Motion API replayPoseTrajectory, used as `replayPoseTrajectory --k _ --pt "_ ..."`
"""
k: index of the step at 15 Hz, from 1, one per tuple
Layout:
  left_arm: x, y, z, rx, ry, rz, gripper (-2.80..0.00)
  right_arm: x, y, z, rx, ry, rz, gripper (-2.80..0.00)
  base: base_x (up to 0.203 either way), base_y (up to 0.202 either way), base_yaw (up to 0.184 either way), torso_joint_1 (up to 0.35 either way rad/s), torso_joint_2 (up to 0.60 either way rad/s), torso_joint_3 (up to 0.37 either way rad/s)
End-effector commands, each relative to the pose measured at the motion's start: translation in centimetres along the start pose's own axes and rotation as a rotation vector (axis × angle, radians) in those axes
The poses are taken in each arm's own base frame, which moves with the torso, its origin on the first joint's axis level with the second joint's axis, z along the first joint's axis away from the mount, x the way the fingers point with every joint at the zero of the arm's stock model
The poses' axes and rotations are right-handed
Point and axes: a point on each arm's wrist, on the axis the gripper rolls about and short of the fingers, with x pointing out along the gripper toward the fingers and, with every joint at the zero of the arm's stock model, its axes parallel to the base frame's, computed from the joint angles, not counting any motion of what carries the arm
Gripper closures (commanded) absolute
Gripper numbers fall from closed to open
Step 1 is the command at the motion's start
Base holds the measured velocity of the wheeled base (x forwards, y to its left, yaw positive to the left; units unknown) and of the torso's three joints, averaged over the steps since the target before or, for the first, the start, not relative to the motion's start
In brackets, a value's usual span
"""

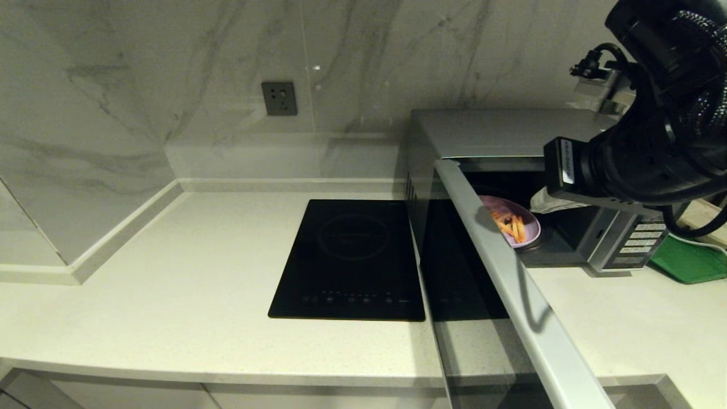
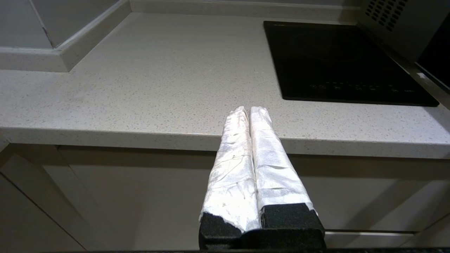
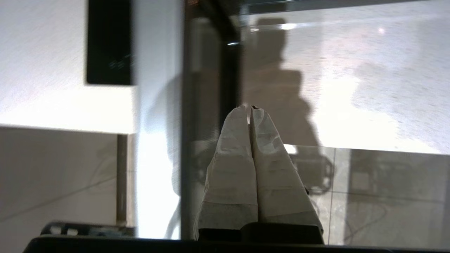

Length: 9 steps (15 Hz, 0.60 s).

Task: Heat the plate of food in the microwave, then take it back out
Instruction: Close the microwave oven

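Note:
The silver microwave [image 1: 500, 130] stands at the right of the counter with its dark glass door [image 1: 511, 284] swung wide open toward me. Inside the cavity rests the pale lilac plate of food [image 1: 519, 227], orange-yellow fries on it, partly hidden by the door's top edge. My right gripper [image 1: 546, 201] hovers at the opening, just right of the plate and apart from it. In the right wrist view the right gripper [image 3: 250, 108] is shut on nothing, facing the door's glass [image 3: 211, 105]. My left gripper [image 2: 249, 109] is shut and empty, parked above the counter's front edge.
A flat black induction hob [image 1: 352, 258] lies left of the microwave. A green tray [image 1: 690, 261] sits on the counter at the far right, beside the button panel [image 1: 642, 238]. A wall socket [image 1: 279, 98] is on the marble backsplash. The open door reaches past the counter's front edge.

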Motion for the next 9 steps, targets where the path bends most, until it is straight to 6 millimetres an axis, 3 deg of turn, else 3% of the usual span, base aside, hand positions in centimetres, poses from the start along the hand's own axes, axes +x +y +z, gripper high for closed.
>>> replayPoseTrajectory --k 1,6,9 --pt "0.0 0.0 0.0 -0.001 -0.001 0.001 0.00 -0.8 0.9 -0.7 -0.035 0.034 0.079 0.00 0.000 0.000 0.000 0.000 0.00 0.000" --pt "0.0 0.0 0.0 -0.001 -0.001 0.001 0.00 -3.5 1.5 -1.7 -0.118 0.080 0.287 0.00 0.000 0.000 0.000 0.000 0.00 0.000" --pt "0.0 0.0 0.0 -0.001 -0.001 0.001 0.00 -3.4 2.2 -2.2 -0.150 0.136 0.351 0.00 0.000 0.000 0.000 0.000 0.00 0.000"
